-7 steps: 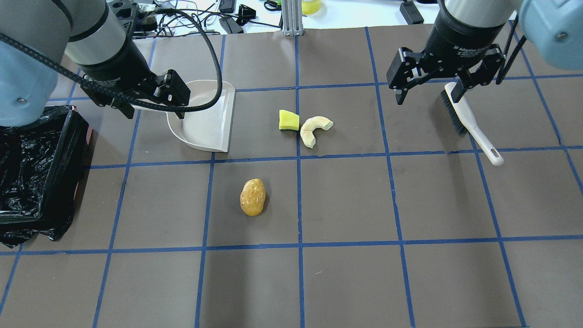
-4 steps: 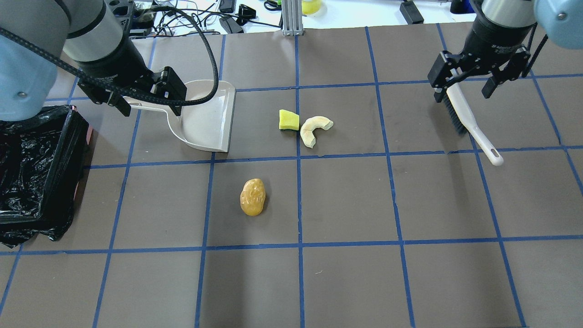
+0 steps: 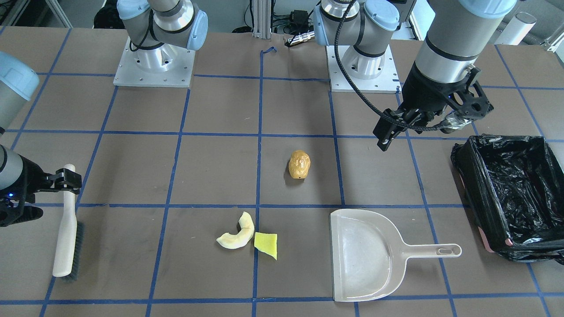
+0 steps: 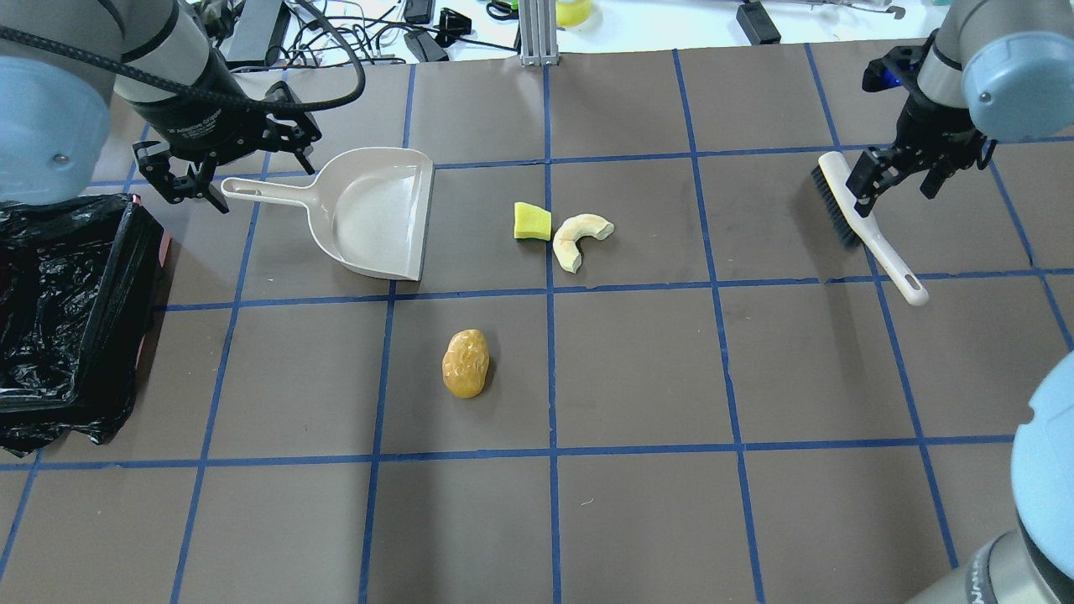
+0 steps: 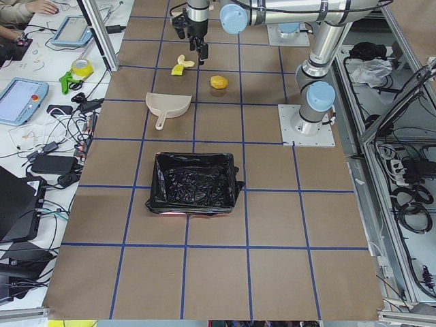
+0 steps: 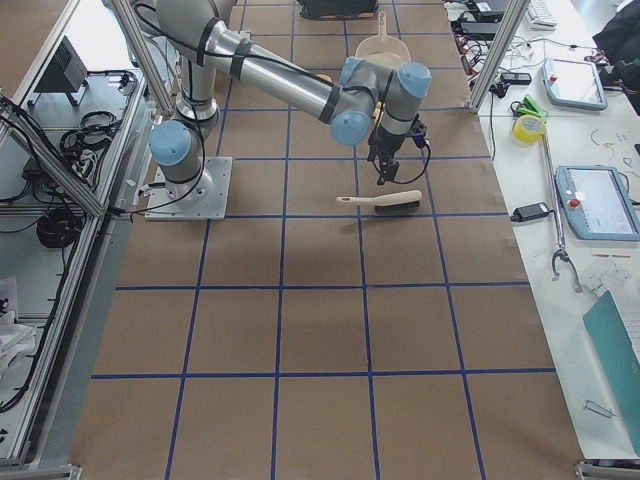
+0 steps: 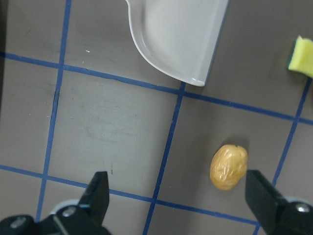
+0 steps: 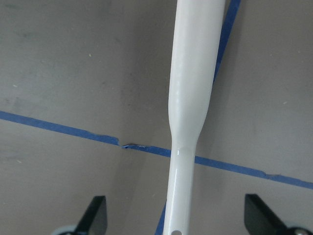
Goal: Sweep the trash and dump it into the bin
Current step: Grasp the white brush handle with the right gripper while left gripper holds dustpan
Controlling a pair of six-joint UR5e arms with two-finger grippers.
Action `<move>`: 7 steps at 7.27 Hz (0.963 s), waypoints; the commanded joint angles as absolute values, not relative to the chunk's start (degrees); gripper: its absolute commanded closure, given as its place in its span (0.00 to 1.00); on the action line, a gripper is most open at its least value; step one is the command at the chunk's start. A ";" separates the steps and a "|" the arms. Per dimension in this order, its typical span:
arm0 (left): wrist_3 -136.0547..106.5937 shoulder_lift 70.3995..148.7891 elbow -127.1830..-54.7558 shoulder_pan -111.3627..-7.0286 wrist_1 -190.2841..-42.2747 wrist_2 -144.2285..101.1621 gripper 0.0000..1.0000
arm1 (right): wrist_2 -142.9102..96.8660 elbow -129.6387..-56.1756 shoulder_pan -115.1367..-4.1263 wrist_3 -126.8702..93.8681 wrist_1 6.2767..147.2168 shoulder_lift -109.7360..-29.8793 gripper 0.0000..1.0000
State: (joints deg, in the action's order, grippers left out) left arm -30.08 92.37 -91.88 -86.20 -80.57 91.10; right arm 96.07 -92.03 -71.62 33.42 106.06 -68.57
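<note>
The trash lies loose on the table: an orange-brown lump (image 4: 465, 362) (image 3: 299, 164) (image 7: 228, 166), a pale crescent (image 4: 579, 237) (image 3: 235, 233) and a yellow-green sponge wedge (image 4: 532, 221) (image 3: 266, 245) touching the crescent. The black-lined bin (image 4: 59, 319) (image 3: 506, 193) stands at the table's left end. My left gripper (image 4: 231, 172) (image 3: 429, 123) (image 7: 178, 196) is open and empty, raised over the table between the beige dustpan (image 4: 377, 210) (image 3: 365, 255) and the orange-brown lump. My right gripper (image 4: 898, 180) (image 8: 177, 215) is open, its fingers well above the handle of the white brush (image 4: 864, 222) (image 8: 193, 88), not touching it.
The dustpan's open edge faces the sponge and crescent. The brush (image 3: 66, 224) lies flat at the table's right end. Cables and devices lie beyond the far edge (image 4: 419, 33). Both arm bases (image 3: 154, 66) stand at the robot's side.
My left gripper has shifted a little and has turned. My right gripper has moved right over the brush handle. Both stay open.
</note>
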 commanded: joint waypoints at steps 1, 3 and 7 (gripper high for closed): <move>-45.31 94.91 -91.93 -84.99 -75.53 92.01 0.00 | 96.50 -101.29 -69.61 38.13 115.09 -67.59 0.00; -51.47 97.11 -92.80 -82.97 -71.55 93.15 0.00 | 96.68 -102.57 -69.09 38.67 114.61 -68.20 0.02; -55.46 102.37 -93.70 -82.88 -64.63 97.73 0.00 | 96.33 -102.04 -67.68 37.62 114.87 -68.38 0.33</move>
State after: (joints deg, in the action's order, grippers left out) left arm -55.08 100.14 -94.08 -82.93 -67.77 97.30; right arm 96.56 -102.33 -67.82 37.99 114.77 -68.32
